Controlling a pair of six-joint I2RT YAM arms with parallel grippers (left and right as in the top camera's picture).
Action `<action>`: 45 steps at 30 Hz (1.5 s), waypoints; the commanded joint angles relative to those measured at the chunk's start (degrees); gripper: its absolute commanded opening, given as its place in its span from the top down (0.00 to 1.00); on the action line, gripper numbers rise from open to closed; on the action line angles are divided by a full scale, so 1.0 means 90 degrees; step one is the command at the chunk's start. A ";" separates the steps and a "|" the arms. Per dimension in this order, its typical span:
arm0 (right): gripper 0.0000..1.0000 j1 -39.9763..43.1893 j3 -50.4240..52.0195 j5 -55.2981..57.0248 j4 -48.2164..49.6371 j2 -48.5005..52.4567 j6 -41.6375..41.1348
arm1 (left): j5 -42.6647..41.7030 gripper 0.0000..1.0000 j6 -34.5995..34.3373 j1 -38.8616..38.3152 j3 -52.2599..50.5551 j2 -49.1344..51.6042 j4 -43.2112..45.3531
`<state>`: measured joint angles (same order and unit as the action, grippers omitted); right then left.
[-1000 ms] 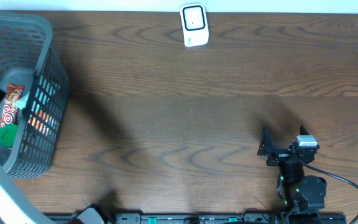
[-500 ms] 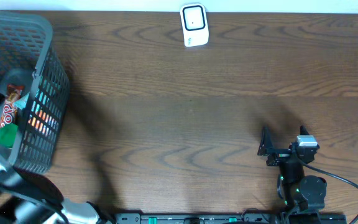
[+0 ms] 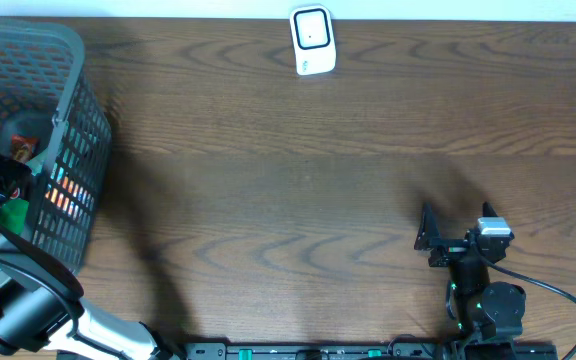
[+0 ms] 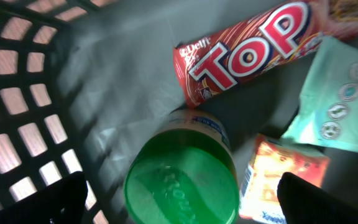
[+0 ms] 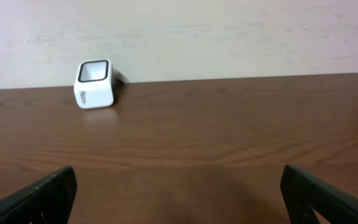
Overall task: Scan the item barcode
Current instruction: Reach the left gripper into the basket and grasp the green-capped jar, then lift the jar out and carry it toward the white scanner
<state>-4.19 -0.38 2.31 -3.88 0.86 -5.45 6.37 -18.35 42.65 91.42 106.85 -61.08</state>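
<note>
Table [image 3: 298,180]: dark wood grain, with a pale wall along the far edge.

Basket [image 3: 68,120]: grey plastic mesh, standing at the table's far left. It holds all the items.

Left arm [image 3: 18,310]: comes in from the near left corner and reaches over the basket rim, wrist inside the basket.

Left claw [image 4: 188,202]: spread wide and holding nothing. In the wrist view the two dark fingers sit in the bottom corners. Jar [image 4: 182,180] is directly under the claw, between the fingers. It is upright, with its green lid facing the camera. Contact between fingers and jar cannot be told.

Right claw [image 5: 179,199]: spread wide and empty. It is low over bare table at the near right, well apart from the basket.

Basket contents, from the left wrist view:
- jar, nearest the claw
- bar [image 4: 247,53], red wrapper with "TOP" in white letters, lying slantwise just beyond the jar
- pouch [image 4: 340,106], pale green, right of the bar
- packet [image 4: 284,174], orange, beside the jar on the right and partly under the pouch (its print is too blurred to read)

No barcode is visible on any item.

Scanner [image 3: 312,40]: small white box with a dark window, at the far edge of the table near the middle. It is well apart from the basket and both claws, and faces the right wrist camera.
</note>
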 commanded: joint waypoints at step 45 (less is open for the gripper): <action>0.01 0.0051 0.0007 -0.0007 -0.0024 -0.0012 0.0039 | 0.0015 0.34 -0.0092 0.0022 -0.1486 0.0663 0.1195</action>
<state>-4.19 -0.38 2.31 -3.88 0.86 -5.45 6.07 -19.29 42.74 78.43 110.37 -49.41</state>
